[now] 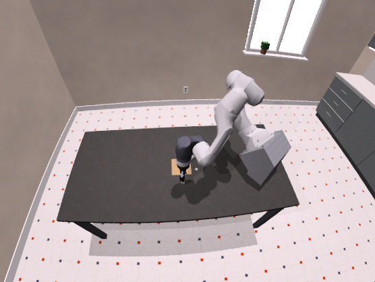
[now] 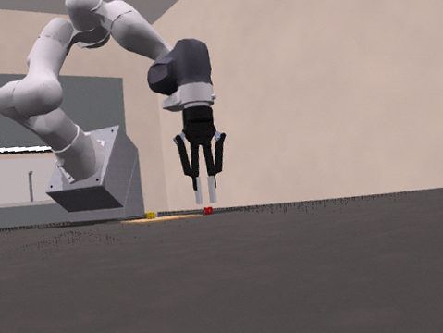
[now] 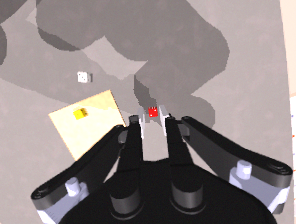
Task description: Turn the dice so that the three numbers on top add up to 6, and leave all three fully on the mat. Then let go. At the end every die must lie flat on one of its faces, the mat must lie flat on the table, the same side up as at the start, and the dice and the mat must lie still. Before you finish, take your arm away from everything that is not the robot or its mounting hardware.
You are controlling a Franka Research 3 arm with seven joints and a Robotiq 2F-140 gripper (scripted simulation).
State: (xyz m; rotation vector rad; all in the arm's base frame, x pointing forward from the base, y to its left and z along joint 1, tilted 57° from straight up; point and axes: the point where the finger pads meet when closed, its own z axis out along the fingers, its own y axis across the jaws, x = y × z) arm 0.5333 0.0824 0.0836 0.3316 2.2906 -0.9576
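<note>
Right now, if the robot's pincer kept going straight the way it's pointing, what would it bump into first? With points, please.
Probably the red die (image 2: 208, 210) (image 3: 153, 112), just below the open pincer (image 2: 206, 203) (image 3: 151, 113); it might slip between the fingers, and they'd meet the table.

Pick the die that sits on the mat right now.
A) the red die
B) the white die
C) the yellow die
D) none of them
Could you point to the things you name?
C: the yellow die (image 2: 150, 215) (image 3: 80, 113) lies on the mat (image 1: 175, 171) (image 2: 169, 218) (image 3: 90, 131), while the red die (image 2: 208, 210) (image 3: 153, 112) and the white die (image 1: 196, 169) (image 3: 83, 77) are on the table beside it.
</note>
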